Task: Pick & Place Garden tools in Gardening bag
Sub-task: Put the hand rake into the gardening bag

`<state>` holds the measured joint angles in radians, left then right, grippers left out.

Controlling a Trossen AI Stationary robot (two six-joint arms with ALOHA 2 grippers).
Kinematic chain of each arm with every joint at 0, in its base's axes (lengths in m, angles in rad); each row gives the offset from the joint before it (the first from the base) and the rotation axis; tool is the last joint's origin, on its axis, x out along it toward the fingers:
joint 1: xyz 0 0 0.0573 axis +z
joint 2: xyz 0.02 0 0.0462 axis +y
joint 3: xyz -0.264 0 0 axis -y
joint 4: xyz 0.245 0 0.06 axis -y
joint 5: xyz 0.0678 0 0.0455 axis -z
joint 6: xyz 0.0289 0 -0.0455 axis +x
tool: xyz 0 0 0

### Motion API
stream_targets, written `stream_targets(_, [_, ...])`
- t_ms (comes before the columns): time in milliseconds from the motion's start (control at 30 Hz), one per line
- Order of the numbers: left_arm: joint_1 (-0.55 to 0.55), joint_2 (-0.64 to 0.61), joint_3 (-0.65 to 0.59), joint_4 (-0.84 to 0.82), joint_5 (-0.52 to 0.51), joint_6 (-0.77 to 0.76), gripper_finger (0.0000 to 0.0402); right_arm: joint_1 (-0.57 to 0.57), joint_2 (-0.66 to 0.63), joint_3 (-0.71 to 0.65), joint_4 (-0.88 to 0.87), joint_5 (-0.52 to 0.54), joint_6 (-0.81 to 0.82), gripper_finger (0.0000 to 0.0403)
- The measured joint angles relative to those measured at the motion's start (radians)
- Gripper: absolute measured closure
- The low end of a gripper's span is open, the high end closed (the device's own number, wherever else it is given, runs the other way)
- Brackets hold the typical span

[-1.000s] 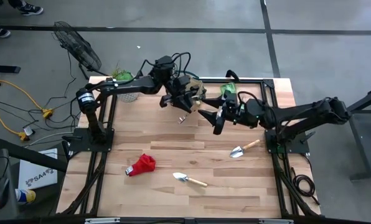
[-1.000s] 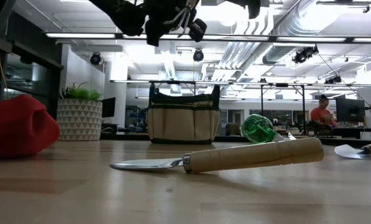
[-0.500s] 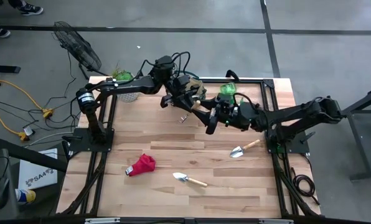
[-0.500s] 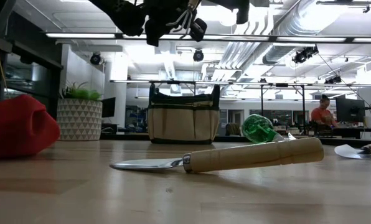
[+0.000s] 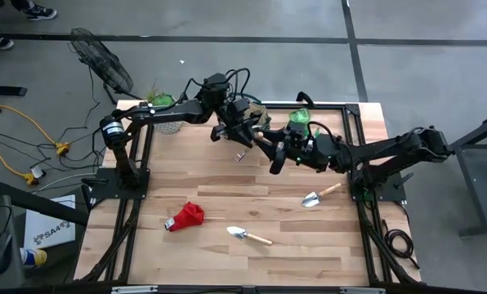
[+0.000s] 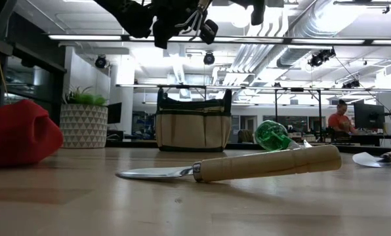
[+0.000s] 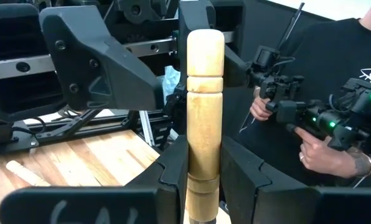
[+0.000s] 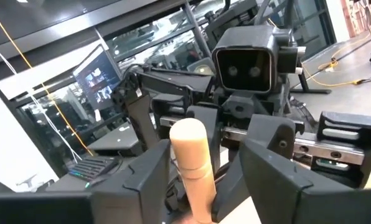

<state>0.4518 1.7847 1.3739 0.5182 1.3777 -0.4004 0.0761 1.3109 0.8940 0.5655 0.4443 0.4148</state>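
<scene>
High view: red cloth [image 5: 187, 216], two trowels [image 5: 247, 235] lie loose.

An overhead camera looks straight down on the whole wooden table [image 5: 227, 196] and both arms. A low camera sits at tabletop level, a trowel [image 6: 235, 167] close before it, facing the gardening bag [image 6: 193, 124] and the room beyond. Each wrist camera peers closely past its own fingers at, apparently, one shared wooden handle [image 7: 205, 112].
</scene>
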Motion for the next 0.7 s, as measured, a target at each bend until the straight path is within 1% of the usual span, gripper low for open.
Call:
stream_targets(267, [0.0,0.0,0.0,-0.001,-0.005,0.0,0.0335,0.0,0.0,0.0,0.0,0.006,-0.001,0.0262])
stream_targets(700, [0.0,0.0,-0.001,-0.005,-0.049,0.0,0.0335,-0.001,0.0,0.0,0.0,0.017,-0.008,0.0332])
